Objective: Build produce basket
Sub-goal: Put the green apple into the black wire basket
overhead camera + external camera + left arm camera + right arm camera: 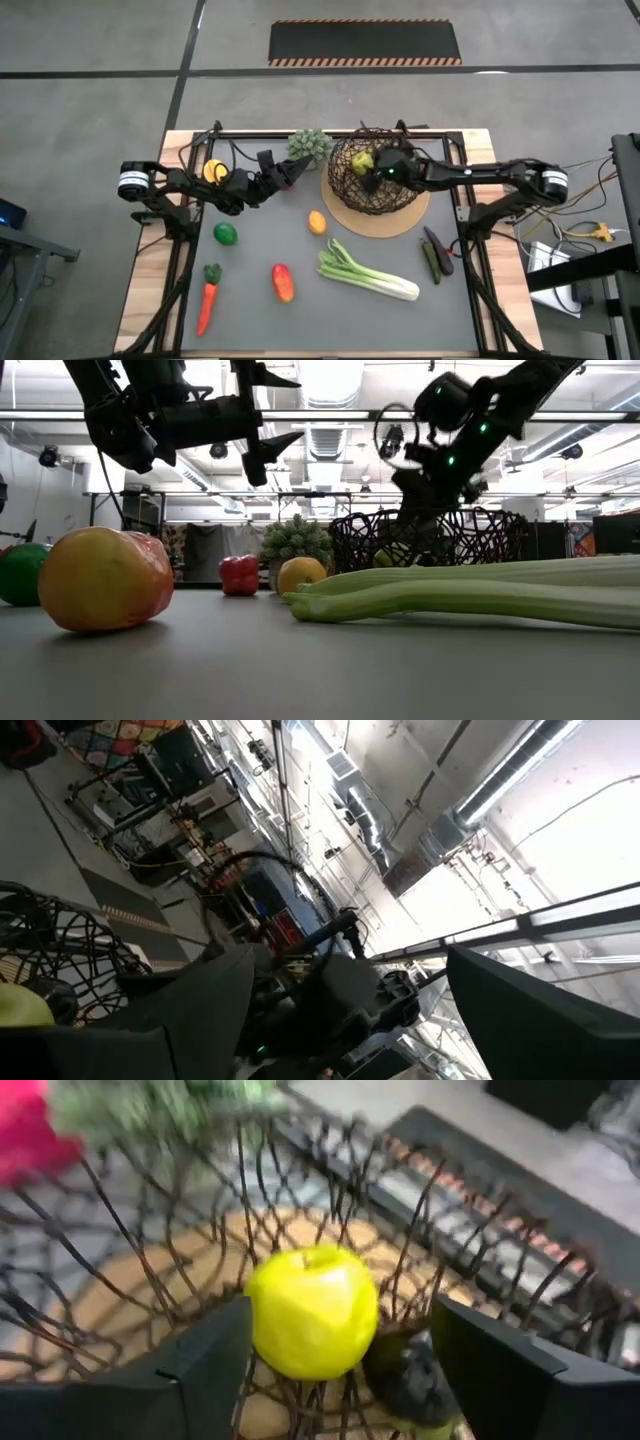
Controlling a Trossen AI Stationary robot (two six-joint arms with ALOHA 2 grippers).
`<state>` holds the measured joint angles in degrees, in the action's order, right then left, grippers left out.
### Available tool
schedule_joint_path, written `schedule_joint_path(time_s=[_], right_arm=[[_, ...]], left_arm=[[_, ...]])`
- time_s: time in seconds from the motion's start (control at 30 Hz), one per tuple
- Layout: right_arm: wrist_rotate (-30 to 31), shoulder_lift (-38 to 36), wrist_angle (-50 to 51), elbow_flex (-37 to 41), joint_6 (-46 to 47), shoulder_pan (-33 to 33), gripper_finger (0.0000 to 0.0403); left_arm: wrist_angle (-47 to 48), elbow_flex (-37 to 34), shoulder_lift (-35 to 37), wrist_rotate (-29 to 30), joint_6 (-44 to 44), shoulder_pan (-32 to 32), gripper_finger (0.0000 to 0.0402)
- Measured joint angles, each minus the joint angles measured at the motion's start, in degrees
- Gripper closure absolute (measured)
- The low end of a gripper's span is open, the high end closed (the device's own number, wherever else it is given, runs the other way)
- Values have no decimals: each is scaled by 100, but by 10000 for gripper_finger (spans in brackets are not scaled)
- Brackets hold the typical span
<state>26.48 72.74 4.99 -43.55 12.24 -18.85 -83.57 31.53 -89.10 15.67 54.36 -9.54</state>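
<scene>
Because the yellow apple [312, 1312] now sits inside the basket [345, 190], the right gripper [377, 168] hangs over it with fingers spread, nothing clamped. Beside the basket, the left gripper [290, 172] waits raised, likewise apart, while the leek [368, 273] and carrot [207, 304] lie on the table [250, 240].

Apple [312, 1312] inside the basket [372, 175] on the mat [400, 222], celery [368, 272] in front, carrot [207, 303] front-left.

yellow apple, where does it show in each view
High view: yellow apple inside the wire basket, upper middle of the table.
Low view: a sliver behind the mesh, right of centre.
Left wrist view: yellow at the lower left edge, likely it.
Right wrist view: centre, between the open right gripper's fingers.
Shared landmark: the basket.
</scene>
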Motion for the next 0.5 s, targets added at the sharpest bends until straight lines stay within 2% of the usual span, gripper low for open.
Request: schedule_joint_path(time_s=[0.1, 0.23, 0.37, 0.5], right_arm=[[-475, -244, -192, 0, -274, -148, 170], [-1510, -198, -614, 0, -313, -532, 269], [-2041, 155, -977, 0, -543, -856, 369], [-2191, 490, -1088, 0, -586, -1044, 389]], left_arm=[[0, 3, 0, -30, -142, 0, 88], [0, 4, 0, -43, -176, -13, 88], [0, 4, 0, -50, -244, -13, 88], [0, 4, 0, -71, -252, -15, 88]])
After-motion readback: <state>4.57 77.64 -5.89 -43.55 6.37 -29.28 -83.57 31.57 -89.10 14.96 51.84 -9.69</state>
